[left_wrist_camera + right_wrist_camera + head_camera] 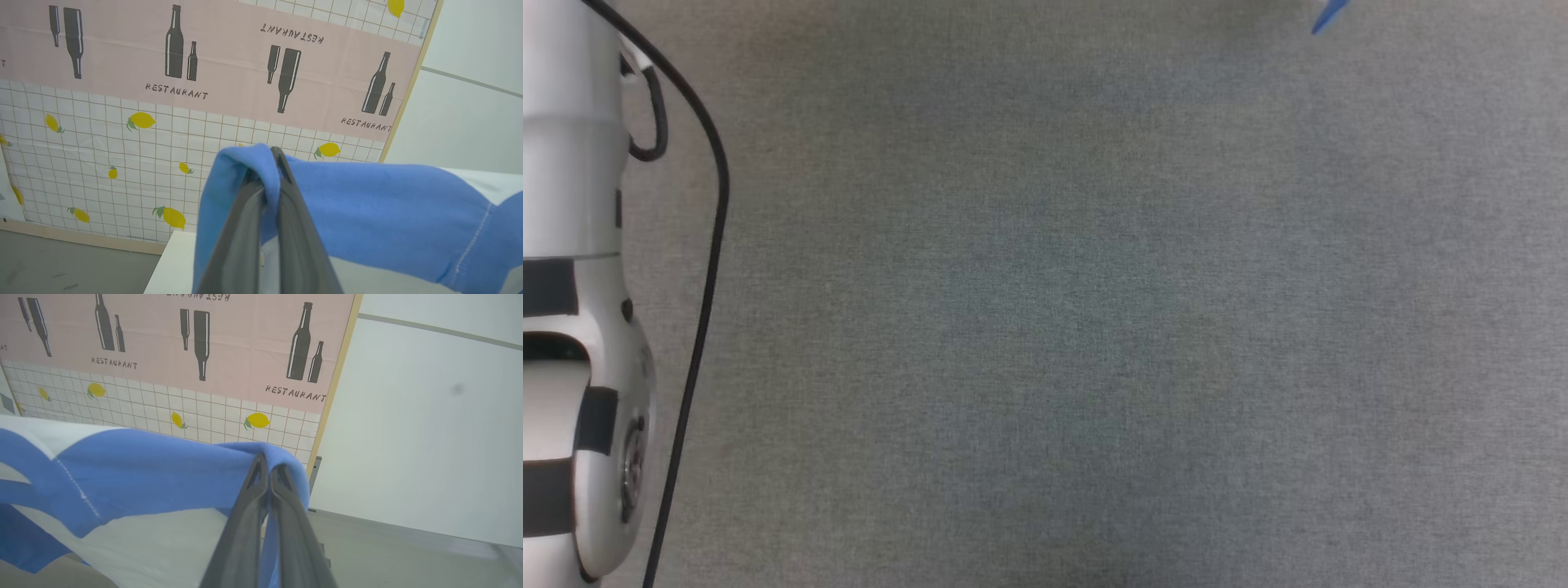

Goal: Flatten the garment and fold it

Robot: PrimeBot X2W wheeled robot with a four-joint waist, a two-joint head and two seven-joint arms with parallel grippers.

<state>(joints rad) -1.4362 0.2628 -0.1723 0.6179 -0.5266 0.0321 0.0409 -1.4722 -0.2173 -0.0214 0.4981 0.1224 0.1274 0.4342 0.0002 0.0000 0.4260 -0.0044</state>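
Grey cloth counter in the head view, a blue sliver of the garment far right. Left wrist view: the left gripper shuts its jaws on a blue fold, aloft. Right wrist view: the right gripper pinches likewise; overstretching could slip either shallow pinch.

The grey surface below my head camera gives wide open room across its middle and right. My pale left forearm and its black cable crowd the left edge. The garment, pinched in the left tool and right tool, spans the gap between them. Beyond stands a printed backdrop, with a white wall beside it.
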